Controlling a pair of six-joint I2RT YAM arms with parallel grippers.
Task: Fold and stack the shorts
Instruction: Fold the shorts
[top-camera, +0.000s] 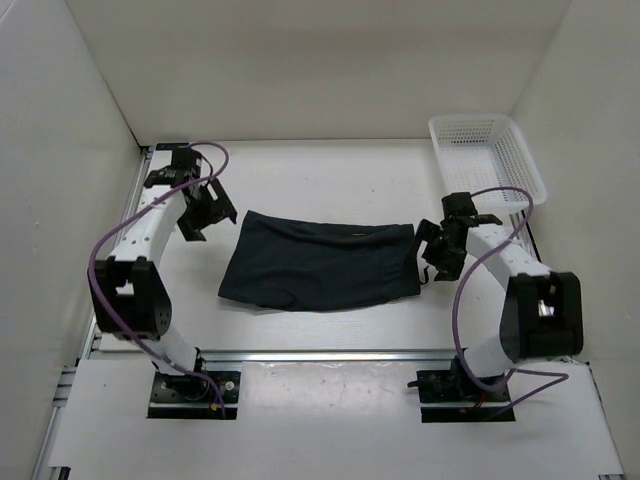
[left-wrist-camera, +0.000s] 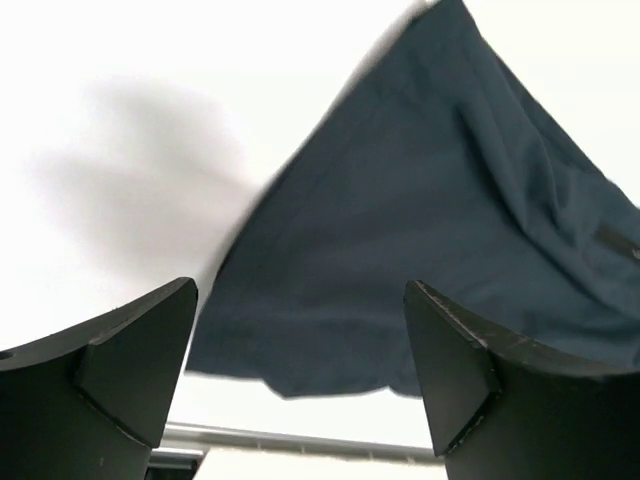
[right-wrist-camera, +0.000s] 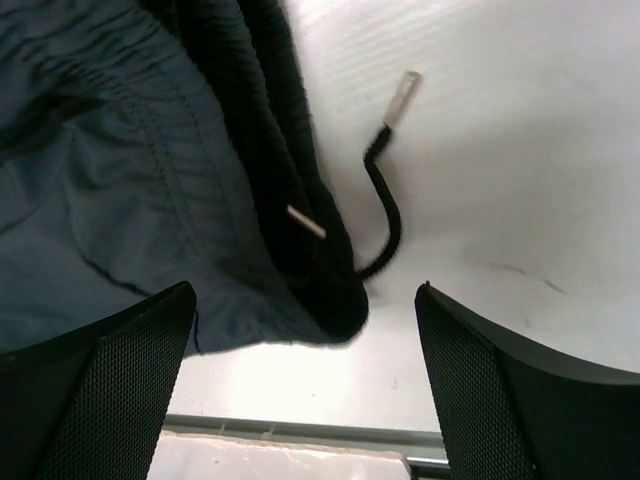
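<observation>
1. Navy fabric first: the shorts lie flat on the white table, folded into a wide band that sits between your two grippers.
2. The waistband end is just ahead of your right gripper. A black drawstring curls out from that end onto the table beyond the fingertips.
3. The opposite end of the shorts tapers to a corner ahead of your left gripper.
4. Your right gripper's jaws are spread wide and hold nothing. In the wrist view the cloth lies below and past the mesh-faced fingers, not between them.
5. Your left gripper's jaws are also wide apart and empty, with the shorts beyond the fingers.
6. From above, your left arm bends up from its base, with the left gripper angled down just beside the shorts' left edge.
7. Your right arm mirrors it, with the right gripper at the shorts' right edge.
8. A white mesh basket stands behind your right gripper, in the far corner.
</observation>
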